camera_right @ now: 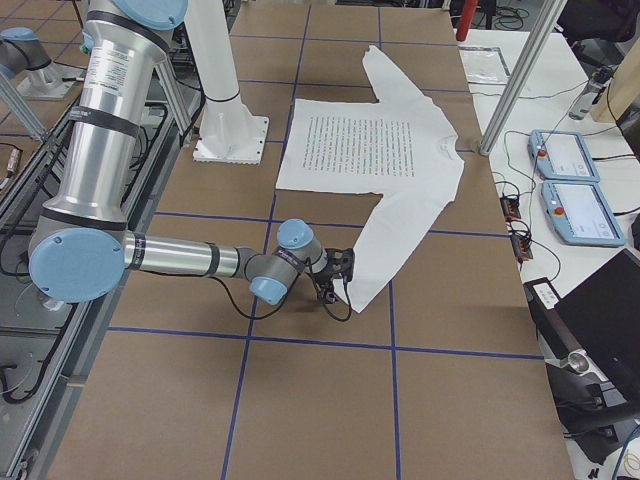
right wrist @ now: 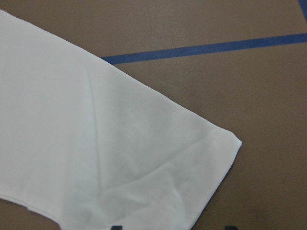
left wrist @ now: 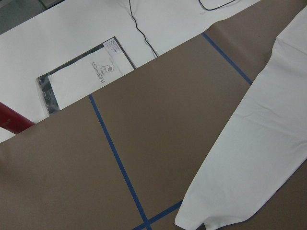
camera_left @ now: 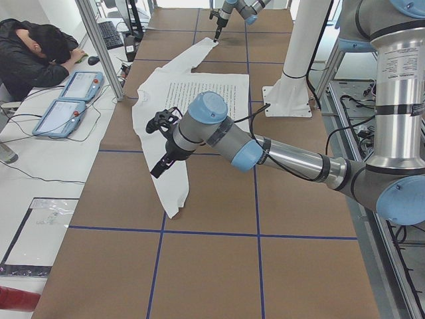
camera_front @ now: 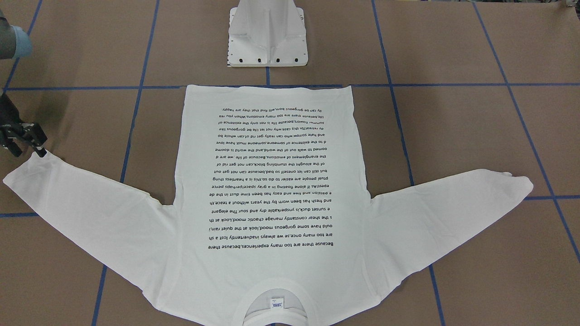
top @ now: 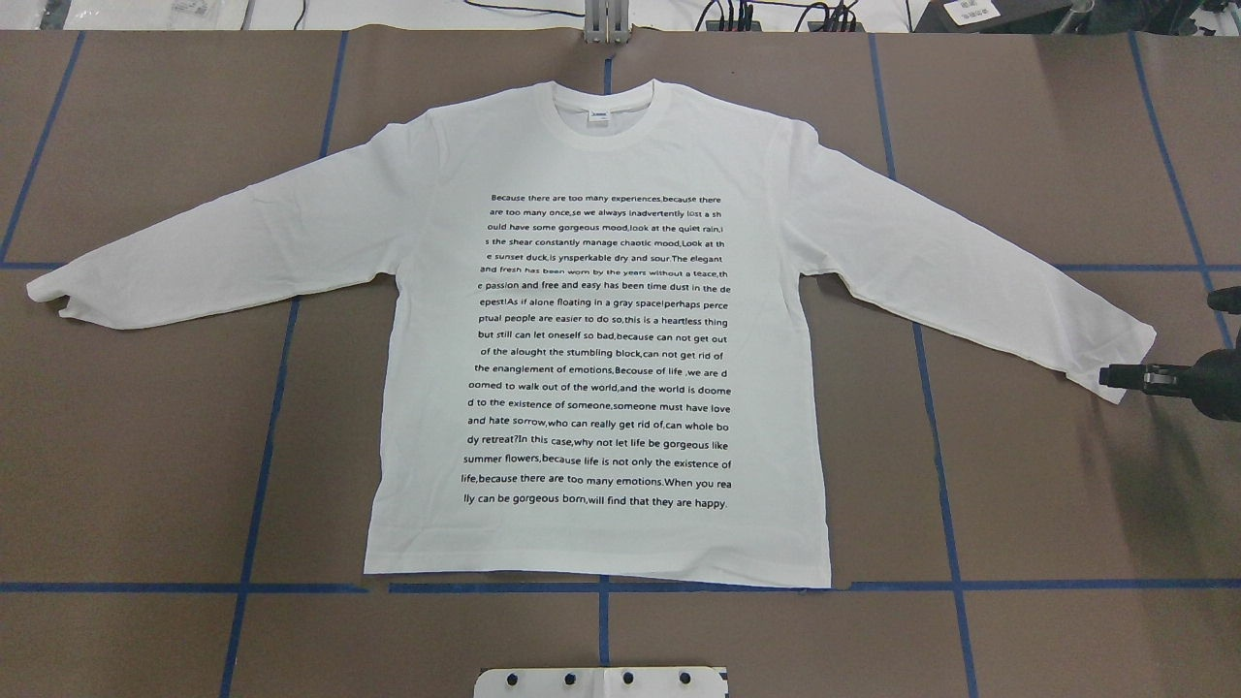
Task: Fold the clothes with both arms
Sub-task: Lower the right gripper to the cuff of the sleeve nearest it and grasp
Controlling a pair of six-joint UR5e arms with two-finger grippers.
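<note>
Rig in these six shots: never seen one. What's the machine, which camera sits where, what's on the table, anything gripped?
The machine is two jointed robot arms, each ending in a two-finger gripper. Two cameras look down on the table, one from behind the robot and one facing it. Two more look along the table from its ends, and one rides on each wrist.

On the brown, blue-taped table lies one white long-sleeved shirt, spread flat with the printed text up.

The right gripper is low at one cuff. Its wrist view shows the fingertips apart at the cuff's edge, so nothing is gripped yet.

The left gripper hangs near the other sleeve. Only a side view shows it, and it is wide open.
</note>
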